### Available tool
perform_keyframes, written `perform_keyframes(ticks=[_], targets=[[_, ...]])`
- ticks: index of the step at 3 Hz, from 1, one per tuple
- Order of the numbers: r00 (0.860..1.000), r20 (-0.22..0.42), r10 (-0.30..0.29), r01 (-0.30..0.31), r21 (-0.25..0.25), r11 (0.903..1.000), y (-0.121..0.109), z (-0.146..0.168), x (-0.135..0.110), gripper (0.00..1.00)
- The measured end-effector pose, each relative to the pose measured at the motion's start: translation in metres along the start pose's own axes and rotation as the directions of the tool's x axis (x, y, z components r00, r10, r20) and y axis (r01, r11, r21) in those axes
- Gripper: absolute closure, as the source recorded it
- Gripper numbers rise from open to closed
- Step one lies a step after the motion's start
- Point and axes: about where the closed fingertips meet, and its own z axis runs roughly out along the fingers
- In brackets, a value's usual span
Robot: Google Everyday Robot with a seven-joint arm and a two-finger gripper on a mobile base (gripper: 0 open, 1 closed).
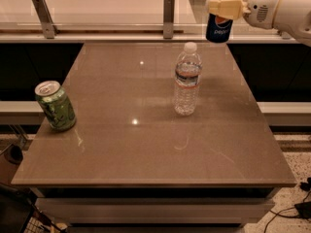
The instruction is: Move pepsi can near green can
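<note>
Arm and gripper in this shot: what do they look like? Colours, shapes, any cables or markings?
Gripper at upper right, past the table's far edge, shut on the pepsi can. Fingers: cream-yellow, blocky. Arm: smooth rounded white shell, small dotted grille patch near the wrist, thin tan seam ring. No cables or printed markings visible.
</note>
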Motion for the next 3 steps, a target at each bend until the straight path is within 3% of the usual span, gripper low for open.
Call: perform_keyframes(ticks=[1, 3], targets=[[1.000, 0.007, -0.009, 0.009, 0.018, 0.9998, 0.015, 0.002, -0.022, 1.00], [0.998, 0.021, -0.056, 0.057, -0.006, 0.9984, 0.058, 0.021, -0.055, 1.00]])
